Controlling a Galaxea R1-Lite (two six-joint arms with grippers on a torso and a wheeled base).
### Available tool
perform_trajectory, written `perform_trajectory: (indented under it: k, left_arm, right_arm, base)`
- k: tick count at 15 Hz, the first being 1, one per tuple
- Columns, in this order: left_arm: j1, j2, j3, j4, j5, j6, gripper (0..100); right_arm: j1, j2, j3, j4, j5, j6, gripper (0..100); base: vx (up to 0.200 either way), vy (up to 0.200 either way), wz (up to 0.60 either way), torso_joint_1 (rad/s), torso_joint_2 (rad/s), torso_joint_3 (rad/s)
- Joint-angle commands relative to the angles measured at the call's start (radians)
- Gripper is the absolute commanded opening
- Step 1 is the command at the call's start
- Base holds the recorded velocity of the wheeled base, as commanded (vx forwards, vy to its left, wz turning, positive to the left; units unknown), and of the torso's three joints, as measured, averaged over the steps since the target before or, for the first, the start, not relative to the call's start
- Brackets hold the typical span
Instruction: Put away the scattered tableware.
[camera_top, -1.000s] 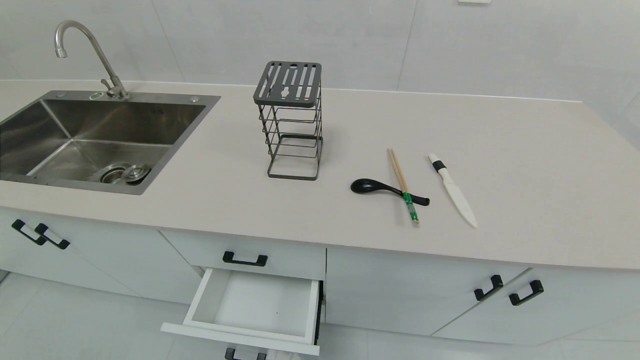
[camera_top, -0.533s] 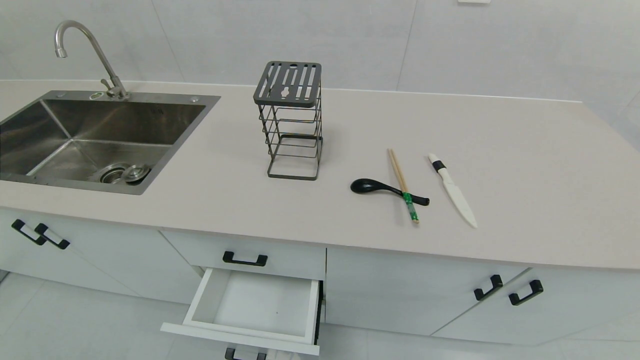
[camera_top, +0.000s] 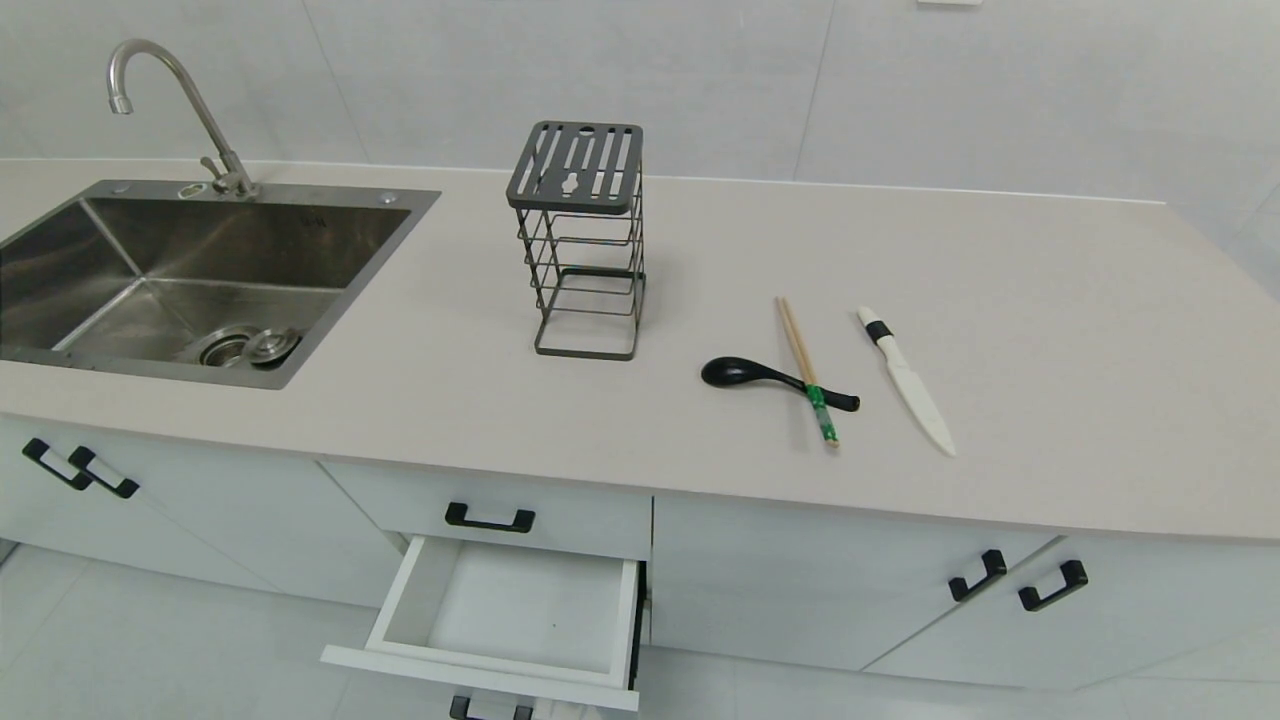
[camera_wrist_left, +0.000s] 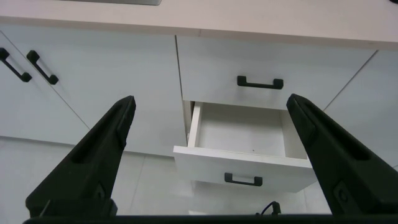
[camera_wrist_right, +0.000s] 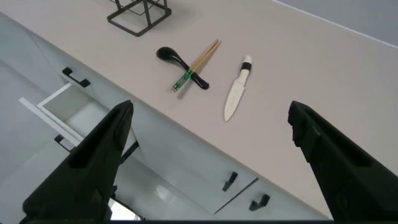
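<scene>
left hand (camera_wrist_left: 211, 101) spread wide, empty, low in front of the open drawer (camera_wrist_left: 205, 165). right hand (camera_wrist_right: 210, 107) also spread wide and empty, above the front edge of the worktop (camera_wrist_right: 323, 68). spoon (camera_top: 745, 374), chopsticks (camera_top: 805, 365) and knife (camera_top: 905, 380) lie on the worktop right of the upright rack (camera_top: 578, 240). chopsticks cross the spoon's handle; knife lies just beside them, apart. sink (camera_top: 250, 245) is well to the left. bare worktop runs right of and behind the knife.
</scene>
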Motion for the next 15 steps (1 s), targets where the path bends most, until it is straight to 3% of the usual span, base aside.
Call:
perform_trajectory:
  k: [1,3,6,9,10,13,15]
  left_arm:
    - [0.000,0.001,0.000,0.000,0.000,0.000,100]
    - [0.000,0.001,0.000,0.000,0.000,0.000,100]
    - [0.000,0.001,0.000,0.000,0.000,0.000,100]
    - [0.000,0.001,0.000,0.000,0.000,0.001,100]
    - [0.000,0.001,0.000,0.000,0.000,0.000,100]
    - [0.000,0.001,0.000,0.000,0.000,0.000,100]
    - [0.000,0.001,0.000,0.000,0.000,0.000,100]
  right_arm:
    - [0.034,0.158,-0.026,-0.054,-0.002,0.000,100]
    - [0.079,0.272,-0.021,-0.065,-0.012,0.000,100]
    - [0.247,0.431,-0.039,-0.105,-0.164,0.006,100]
    - [0.476,0.657,-0.105,-0.180,-0.393,0.144,100]
    - [0.520,0.704,-0.101,-0.201,-0.414,0.220,100]
    - [0.594,0.784,-0.145,-0.224,-0.471,0.368,100]
    - [0.594,0.813,-0.141,-0.224,-0.482,0.370,100]
  base:
    - [0.000,0.000,0.00,0.000,0.00,0.000]
    - [0.000,0.000,0.00,0.000,0.00,0.000]
    - [0.000,0.000,0.00,0.000,0.00,0.000]
    - [0.000,0.000,0.00,0.000,0.00,0.000]
    - [0.000,0.000,0.00,0.000,0.00,0.000]
    - [0.000,0.000,0.00,0.000,0.00,0.000]
    - [0.000,0.000,0.00,0.000,0.00,0.000]
